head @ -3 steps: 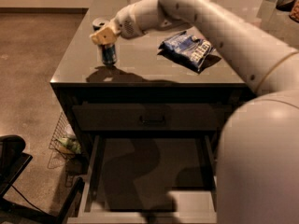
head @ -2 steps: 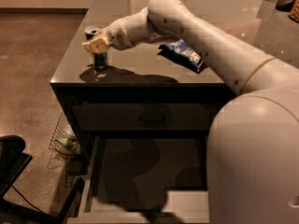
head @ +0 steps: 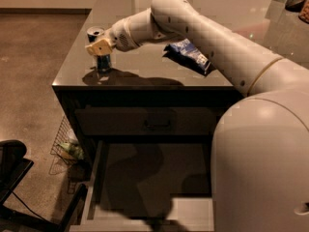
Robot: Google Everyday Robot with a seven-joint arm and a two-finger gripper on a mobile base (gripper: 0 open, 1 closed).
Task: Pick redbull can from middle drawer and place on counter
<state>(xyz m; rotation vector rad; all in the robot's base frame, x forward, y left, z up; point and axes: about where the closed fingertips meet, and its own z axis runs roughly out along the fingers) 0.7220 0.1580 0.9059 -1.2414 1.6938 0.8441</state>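
The redbull can [head: 102, 62] stands upright near the front left corner of the counter [head: 145, 74], its silver top showing. Its base looks to be at the counter surface, above its dark shadow. My gripper [head: 99, 46] reaches in from the right and is opening around the can's upper body, its tan fingers [head: 96, 48] crossing the can. The middle drawer [head: 94, 178] is pulled open below the counter; the dark floor that shows holds nothing, and my arm hides its right part.
A blue chip bag [head: 188, 54] lies on the counter right of the can. A closed drawer front with a black bar handle [head: 157, 123] sits above the open drawer. A wire basket [head: 65, 146] and a black chair base [head: 14, 178] stand on the floor at left.
My gripper has carried the can leftward toward the counter's front left corner and is now letting go of it. The chip bag and drawer have not moved.
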